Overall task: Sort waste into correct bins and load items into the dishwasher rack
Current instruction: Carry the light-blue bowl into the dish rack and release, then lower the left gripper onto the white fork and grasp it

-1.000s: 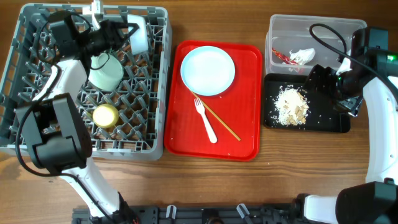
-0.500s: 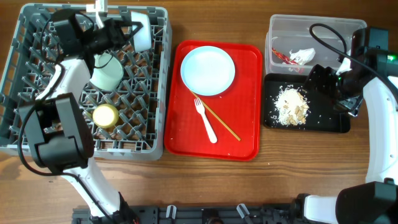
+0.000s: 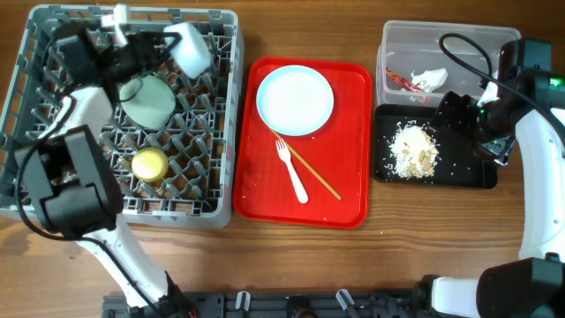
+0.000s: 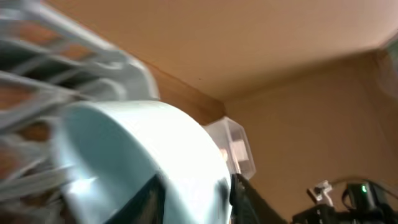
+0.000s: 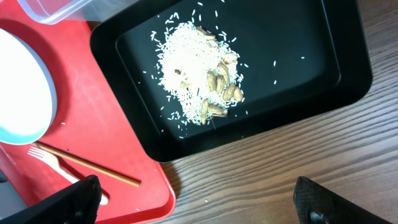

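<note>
On the near half of the table [image 3: 265, 265] nothing has shifted in the last second. The yellow cup [image 3: 149, 164] sits among the pegs of the dishwasher rack [image 3: 185, 208], and the white fork [image 3: 291, 170] and chopsticks [image 3: 313, 172] lie crossed on the red tray [image 3: 265, 199]. Farther back, the pale blue plate [image 3: 295, 100] is also unmoved. The right gripper [image 5: 199, 205] hangs as before over the black tray [image 3: 468, 168] that holds the food scraps [image 3: 413, 150]; its fingers are spread wide around nothing. The change is at the rack's far side. The left gripper [image 3: 172, 42], opening at the rim of the pale blue bowl [image 4: 143, 155], has carried it slightly leftward. The pale green bowl [image 3: 147, 99] below it now shows a dull green face where a pale hollow showed earlier. Farthest, the clear tub [image 3: 406, 35] holds the wrapper [image 3: 417, 81]. By count there are one cup, one fork, one plate, two bowls, one scrap heap, one wrapper, two bins and one rack. The chopsticks read as one thin line, so their number cannot be told.
</note>
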### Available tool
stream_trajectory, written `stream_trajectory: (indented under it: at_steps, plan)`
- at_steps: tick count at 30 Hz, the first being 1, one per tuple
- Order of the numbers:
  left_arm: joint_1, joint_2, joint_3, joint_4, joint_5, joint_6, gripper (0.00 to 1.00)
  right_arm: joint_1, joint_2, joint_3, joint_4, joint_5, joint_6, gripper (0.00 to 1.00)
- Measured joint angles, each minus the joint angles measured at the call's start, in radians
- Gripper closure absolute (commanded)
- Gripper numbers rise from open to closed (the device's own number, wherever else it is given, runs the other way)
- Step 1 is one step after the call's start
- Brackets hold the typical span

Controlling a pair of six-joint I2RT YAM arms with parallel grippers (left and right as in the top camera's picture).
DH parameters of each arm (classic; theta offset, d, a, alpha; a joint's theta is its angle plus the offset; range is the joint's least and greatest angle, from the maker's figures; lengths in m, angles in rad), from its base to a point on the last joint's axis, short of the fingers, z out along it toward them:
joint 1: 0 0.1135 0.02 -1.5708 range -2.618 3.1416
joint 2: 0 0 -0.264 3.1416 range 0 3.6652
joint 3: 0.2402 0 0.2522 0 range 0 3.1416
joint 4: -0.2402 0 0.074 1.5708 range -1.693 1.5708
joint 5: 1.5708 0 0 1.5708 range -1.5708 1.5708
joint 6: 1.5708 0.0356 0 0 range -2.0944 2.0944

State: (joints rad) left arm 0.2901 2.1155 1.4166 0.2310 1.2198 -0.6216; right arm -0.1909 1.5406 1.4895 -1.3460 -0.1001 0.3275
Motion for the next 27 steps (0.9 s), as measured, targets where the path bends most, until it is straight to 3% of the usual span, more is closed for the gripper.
stream_trajectory:
  at_steps: [2, 4, 5, 10, 12, 16, 20, 24, 27]
  plan:
    - [0.044, 0.014, -0.003, -0.002, -0.002, -0.003, 0.46, 0.0, 0.0, 0.0, 0.0, 0.0, 0.0, 0.0]
    - [0.079, 0.014, -0.004, -0.002, 0.0, -0.004, 0.2, 0.0, 0.0, 0.0, 0.0, 0.0, 0.0, 0.0]
    - [0.098, 0.014, -0.004, -0.003, 0.002, -0.005, 0.02, 0.0, 0.0, 0.0, 0.0, 0.0, 0.0, 0.0]
    - [0.17, -0.058, -0.011, -0.017, 0.001, -0.006, 0.0, 0.0, 0.0, 0.0, 0.0, 0.0, 0.0, 0.0]
    - [0.183, -0.166, -0.011, -0.045, 0.002, -0.005, 0.0, 0.0, 0.0, 0.0, 0.0, 0.0, 0.0, 0.0]
    - [0.122, -0.353, 0.003, -0.392, -0.071, 0.047, 0.0, 0.0, 0.0, 0.0, -0.002, 0.0, 0.0, 0.0]
    - [-0.068, -0.472, -0.003, -0.825, -0.415, 0.163, 0.0, 0.0, 0.0, 0.0, 0.0, 0.0, 0.0, 0.0]
    - [-0.287, -0.52, -0.008, -1.032, -0.721, 0.199, 0.0, 0.0, 0.0, 0.0, -0.002, 0.0, 0.0, 0.0]
    - [-0.441, -0.541, -0.008, -1.11, -0.851, 0.208, 0.0, 0.0, 0.0, 0.0, -0.002, 0.0, 0.0, 0.0]
